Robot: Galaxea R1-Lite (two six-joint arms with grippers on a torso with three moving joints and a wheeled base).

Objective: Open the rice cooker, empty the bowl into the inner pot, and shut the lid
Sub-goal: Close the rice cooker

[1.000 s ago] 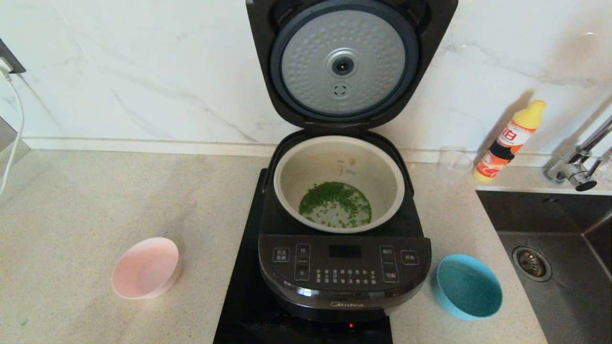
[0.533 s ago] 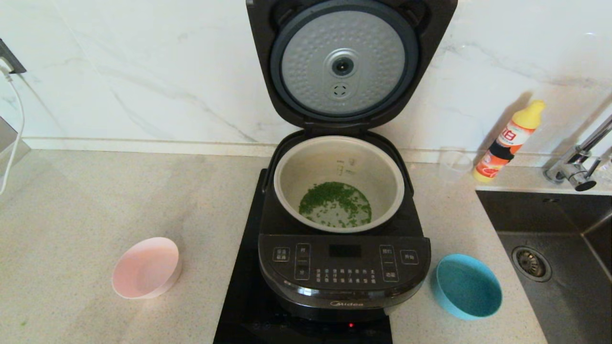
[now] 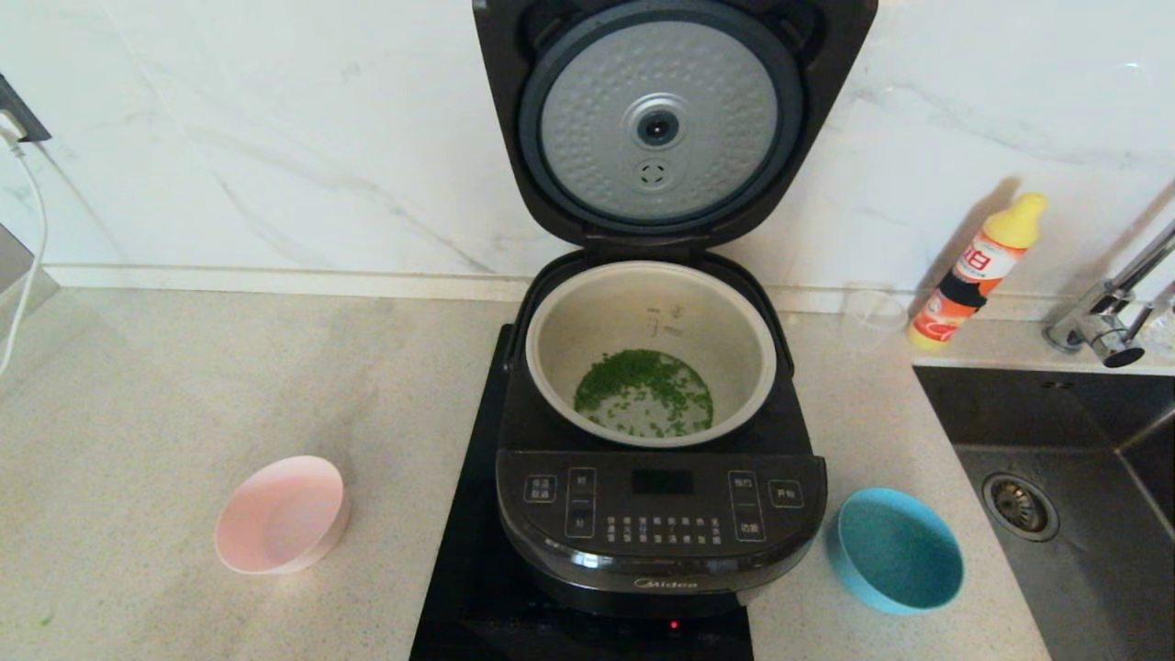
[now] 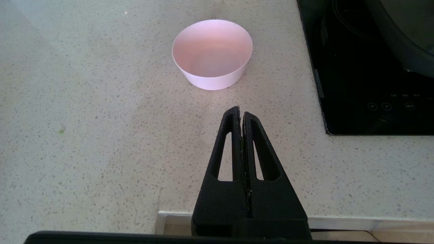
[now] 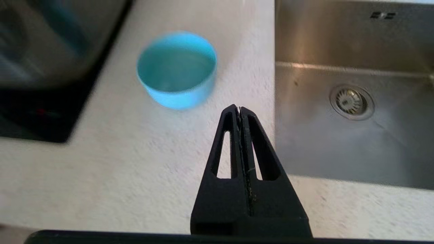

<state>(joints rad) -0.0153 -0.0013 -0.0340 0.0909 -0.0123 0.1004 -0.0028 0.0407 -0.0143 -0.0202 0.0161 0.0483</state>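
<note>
The black rice cooker (image 3: pixel 661 523) stands open on a black hob. Its lid (image 3: pixel 659 119) is raised upright, showing the dimpled silver disc. The inner pot (image 3: pixel 569 321) holds green bits (image 3: pixel 644 391) at its bottom. An empty pink bowl (image 3: pixel 280 514) sits left of the cooker and shows in the left wrist view (image 4: pixel 213 54). An empty blue bowl (image 3: pixel 898 549) sits to the right and shows in the right wrist view (image 5: pixel 176 69). My left gripper (image 4: pixel 240 110) is shut and empty, short of the pink bowl. My right gripper (image 5: pixel 238 109) is shut and empty, short of the blue bowl. Neither gripper shows in the head view.
A steel sink (image 3: pixel 1065 514) with a drain lies at the right, with a tap (image 3: pixel 1111 312) behind it. A yellow-capped bottle (image 3: pixel 978 271) and a clear cup (image 3: pixel 874 317) stand by the wall. A white cable (image 3: pixel 27 248) hangs at the far left. The hob (image 4: pixel 366 67) edges the counter.
</note>
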